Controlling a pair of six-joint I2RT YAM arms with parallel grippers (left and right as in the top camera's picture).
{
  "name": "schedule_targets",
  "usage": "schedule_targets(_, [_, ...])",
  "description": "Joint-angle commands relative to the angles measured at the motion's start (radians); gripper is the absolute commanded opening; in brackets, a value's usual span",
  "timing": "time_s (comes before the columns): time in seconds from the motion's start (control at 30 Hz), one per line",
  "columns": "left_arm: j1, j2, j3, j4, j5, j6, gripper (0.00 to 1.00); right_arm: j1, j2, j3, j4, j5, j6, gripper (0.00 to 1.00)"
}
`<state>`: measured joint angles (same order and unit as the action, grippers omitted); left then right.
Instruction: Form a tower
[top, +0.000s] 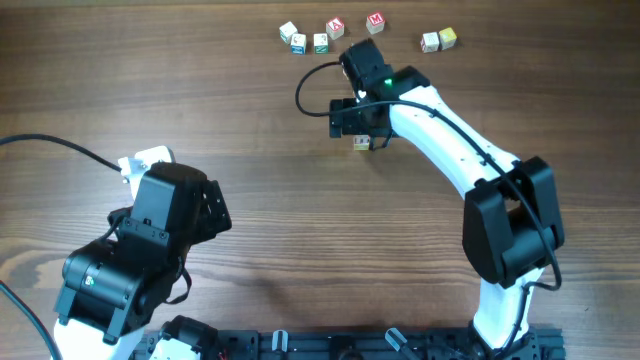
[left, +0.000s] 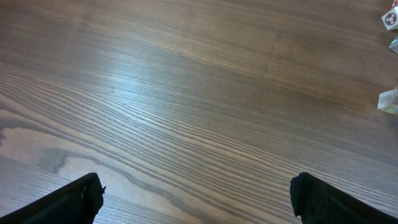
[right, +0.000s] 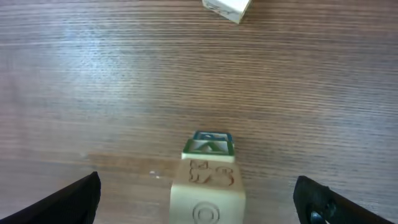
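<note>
- We see the right gripper (right: 196, 194) spread astride the tower (right: 208, 180), perhaps three cubes high; release step, we judge.
- Left gripper (left: 196, 196) spread, idle.
- Next we lift straight up, then fetch a loose cube (top: 375, 20).

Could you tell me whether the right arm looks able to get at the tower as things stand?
Probably yes: the right end effector hangs open directly over the tower, straddling it, and nothing stands between them.

Narrow tower (right: 208, 180) of about three cream wooden letter cubes, green and blue printed faces, at one o'clock from centre in the overhead view
</note>
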<state>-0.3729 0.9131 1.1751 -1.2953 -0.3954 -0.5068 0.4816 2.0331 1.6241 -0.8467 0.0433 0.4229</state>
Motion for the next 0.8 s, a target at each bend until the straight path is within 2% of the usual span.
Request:
schedule_targets(0.0, [0.006, 0.0, -0.003, 0.0, -0.002, -0.01, 1.0, 0.001, -0.027, 0.028, -0.028, -0.02, -0.028, 1.0])
schedule_targets(0.5, [0.006, 0.0, -0.003, 0.0, -0.002, -0.01, 1.0, -0.025, 0.054, 0.023, 0.026, -0.032, -0.032, 0.99])
schedule_targets(0.77, [0.006, 0.0, -0.003, 0.0, -0.002, -0.01, 1.0, -0.025, 0.071, 0.023, 0.019, -0.039, -0.044, 0.78])
